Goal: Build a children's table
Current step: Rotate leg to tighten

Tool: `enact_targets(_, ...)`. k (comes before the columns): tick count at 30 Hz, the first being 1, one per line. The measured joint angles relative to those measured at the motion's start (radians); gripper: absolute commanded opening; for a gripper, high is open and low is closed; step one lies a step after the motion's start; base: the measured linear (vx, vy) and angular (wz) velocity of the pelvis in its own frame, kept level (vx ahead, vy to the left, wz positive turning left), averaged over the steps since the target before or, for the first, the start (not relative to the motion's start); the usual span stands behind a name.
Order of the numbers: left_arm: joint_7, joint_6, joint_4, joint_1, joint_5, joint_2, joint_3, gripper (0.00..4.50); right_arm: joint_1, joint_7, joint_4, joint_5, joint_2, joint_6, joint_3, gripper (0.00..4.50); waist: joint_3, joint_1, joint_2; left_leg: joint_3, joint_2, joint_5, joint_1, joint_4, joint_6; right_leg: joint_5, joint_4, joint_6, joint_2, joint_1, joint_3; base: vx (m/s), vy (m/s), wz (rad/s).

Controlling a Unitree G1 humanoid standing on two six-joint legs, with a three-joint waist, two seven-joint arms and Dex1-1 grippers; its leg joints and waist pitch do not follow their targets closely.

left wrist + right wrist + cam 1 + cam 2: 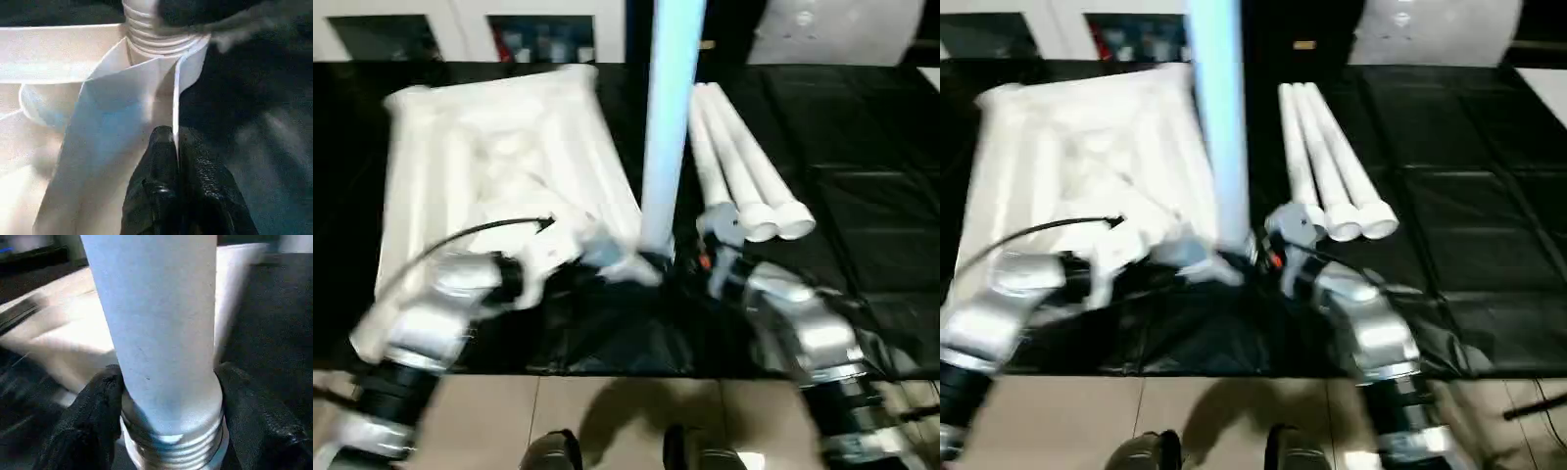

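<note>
The children's table top [499,157] lies upside down on the black sheet, ribbed underside up. One white leg [671,117] stands upright at its near right corner, threaded end [171,450] down at the socket. My right gripper [168,396] is shut on this leg just above the thread, one black finger [93,416] pressed on each side. My left gripper [176,142] is shut on the thin white rim of the table top [176,98] beside that corner socket. Three more legs [744,166] lie side by side to the right of the top.
The black sheet-covered work surface [862,196] stretches to the right. Its near edge [607,372] meets a tan tiled floor [636,411] where my feet show. Cabinets stand behind the table, with a pale object [832,29] at the back right.
</note>
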Motion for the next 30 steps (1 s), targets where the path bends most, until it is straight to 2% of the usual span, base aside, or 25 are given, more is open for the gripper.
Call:
enact_targets(4,0.160,0.074,-0.010,-0.012,0.058,-0.120,0.000,0.00,-0.038,-0.181,0.040,-0.048,0.082,0.002,-0.038,2.63,-0.001,0.002,0.003,0.001,-0.001,0.000,0.002,-0.002,0.000,0.000,0.000,0.001,0.000,0.001,0.001,0.000,0.000,0.00)
enact_targets(7,0.201,0.088,-0.002,-0.032,0.074,-0.147,-0.012,0.00,-0.058,-0.238,0.050,-0.072,0.092,0.003,-0.039,2.63,-0.002,0.005,0.003,0.001,-0.001,0.000,0.001,-0.004,0.000,0.001,-0.002,0.002,0.000,0.001,0.001,0.000,0.000,0.00)
enact_targets(8,0.201,0.088,-0.003,-0.033,0.075,-0.147,-0.014,0.00,-0.058,-0.238,0.050,-0.073,0.092,0.000,-0.039,2.98,-0.002,0.005,0.003,0.001,-0.001,0.000,0.000,-0.005,0.000,0.002,-0.002,0.001,0.000,0.000,0.001,0.000,0.000,0.00)
enact_targets(14,0.157,0.052,-0.012,-0.037,0.075,-0.078,-0.027,0.00,-0.034,-0.185,0.032,-0.077,0.074,-0.031,-0.024,3.77,-0.002,0.003,0.004,0.000,0.000,0.000,-0.004,-0.010,0.000,0.001,-0.003,0.001,0.001,-0.003,-0.001,0.000,0.000,0.00)
enact_targets(17,0.115,0.022,-0.009,-0.035,0.068,-0.044,-0.027,0.00,-0.015,-0.120,0.020,-0.060,0.031,-0.043,-0.010,4.00,-0.002,0.002,0.004,-0.001,0.000,0.000,-0.006,-0.009,0.000,0.001,-0.004,0.001,0.001,-0.004,-0.002,0.000,0.000,0.00)
enact_targets(22,-0.014,-0.071,0.012,-0.024,0.021,0.064,-0.023,0.00,0.018,0.062,0.013,-0.017,-0.075,-0.057,0.004,4.43,-0.002,0.005,0.004,-0.001,0.001,0.000,-0.007,-0.009,0.000,0.001,-0.004,0.001,0.001,-0.005,-0.003,0.000,0.000,0.00)
enact_targets(25,-0.091,-0.121,0.016,-0.013,0.005,0.108,-0.023,0.00,0.016,0.159,-0.024,0.012,-0.120,-0.070,0.007,4.43,-0.002,0.010,0.003,-0.001,0.001,0.000,-0.007,-0.008,0.001,0.001,-0.004,0.001,0.001,-0.004,-0.002,0.000,0.000,0.00)
enact_targets(27,-0.157,-0.166,0.021,-0.008,-0.004,0.156,-0.032,0.00,0.010,0.233,-0.037,0.024,-0.170,-0.086,0.024,4.43,-0.002,0.013,0.004,-0.001,0.001,0.000,-0.006,-0.008,0.001,0.001,-0.004,0.001,0.001,-0.003,-0.002,0.000,0.000,0.00)
enact_targets(30,-0.207,-0.216,0.040,-0.009,-0.006,0.181,-0.041,0.00,0.002,0.301,-0.033,0.027,-0.198,-0.110,0.047,4.43,-0.002,0.020,0.003,-0.001,0.001,0.000,-0.006,-0.007,0.001,0.001,-0.004,0.001,0.001,-0.003,-0.003,0.000,0.000,0.00)
